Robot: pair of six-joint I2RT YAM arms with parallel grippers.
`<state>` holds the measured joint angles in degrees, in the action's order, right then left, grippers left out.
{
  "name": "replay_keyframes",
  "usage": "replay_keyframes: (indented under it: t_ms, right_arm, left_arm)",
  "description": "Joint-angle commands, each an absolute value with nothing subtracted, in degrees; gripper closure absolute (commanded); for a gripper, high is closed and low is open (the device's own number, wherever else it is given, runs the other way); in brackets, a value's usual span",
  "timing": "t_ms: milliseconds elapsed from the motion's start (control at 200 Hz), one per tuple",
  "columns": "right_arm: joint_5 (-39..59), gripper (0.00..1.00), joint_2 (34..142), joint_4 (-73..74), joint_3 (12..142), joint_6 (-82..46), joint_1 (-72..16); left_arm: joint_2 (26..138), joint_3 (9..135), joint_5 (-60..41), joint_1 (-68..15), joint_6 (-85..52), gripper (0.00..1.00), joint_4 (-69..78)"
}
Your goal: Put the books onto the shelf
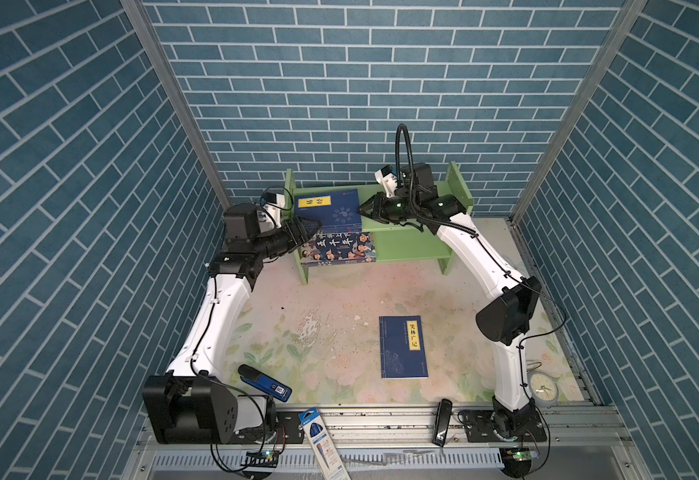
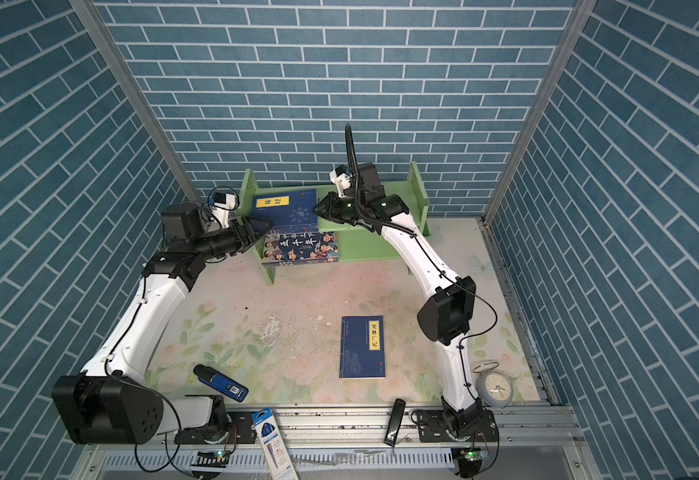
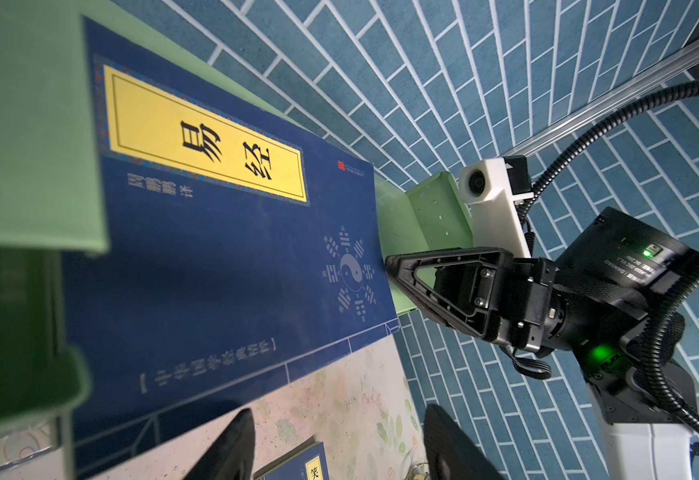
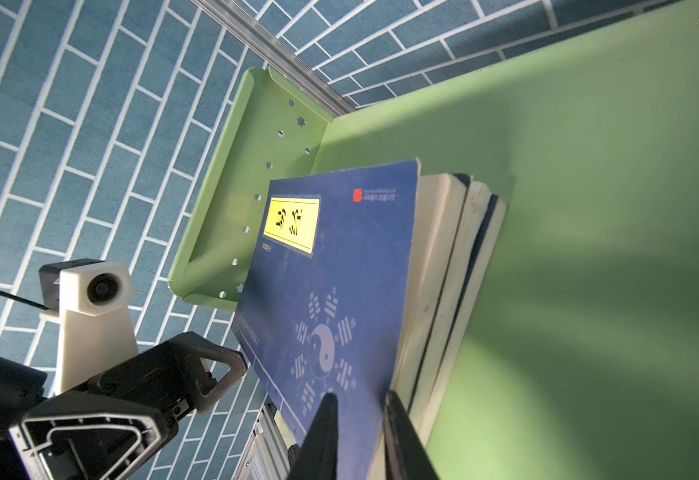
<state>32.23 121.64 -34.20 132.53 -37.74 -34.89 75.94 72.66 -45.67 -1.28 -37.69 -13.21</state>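
Top views: even overhead light is falling; wide angle is bending walls (image 1: 48, 166) at edges. L wrist view: shelf (image 3: 27, 124) panel nearest lens is blurring. R wrist view: soft shadows are banding shelf board; navy book (image 4: 339, 270) cover is washing out.

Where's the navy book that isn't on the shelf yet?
In both top views the navy book lies flat on the floral mat, right of centre near the front, clear of the shelf, left of the clock.

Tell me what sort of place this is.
Likely a robot test booth: brick-print wall panels, a left arm and right arm bolted to a metal rail, and a green shelf on a flowered mat.
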Motion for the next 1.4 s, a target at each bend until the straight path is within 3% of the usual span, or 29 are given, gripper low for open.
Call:
replay_keyframes:
  t_ms: [0, 325, 755, 980, 1395]
  right_arm:
    - [33.65, 0.79, 123.46, -33.14, 134.58, -39.42, -35.32]
    - [33.06, 0.76, 123.23, -33.33, 134.63, -39.34, -35.35]
    - [25.42, 0.67, 116.32, -30.48, 130.25, -39.81, -34.24]
    - [28.28, 0.66, 115.35, -27.06, 125.32, -43.53, -33.90]
    - [29.74, 0.64, 116.93, -24.81, 123.13, -48.27, -33.70]
  left_arm:
    - [74.53, 72.42, -45.39, -0.66, -36.91, 0.34, -13.26]
    - [74.19, 72.20, -45.72, -0.09, -36.89, 0.34, -13.86]
    - [72.83, 80.81, -54.76, 3.28, -38.25, 0.35, -20.16]
    - [72.22, 80.55, -53.16, 7.41, -36.94, 0.35, -25.98]
    - [72.24, 78.40, -53.70, 9.19, -36.75, 0.35, -22.68]
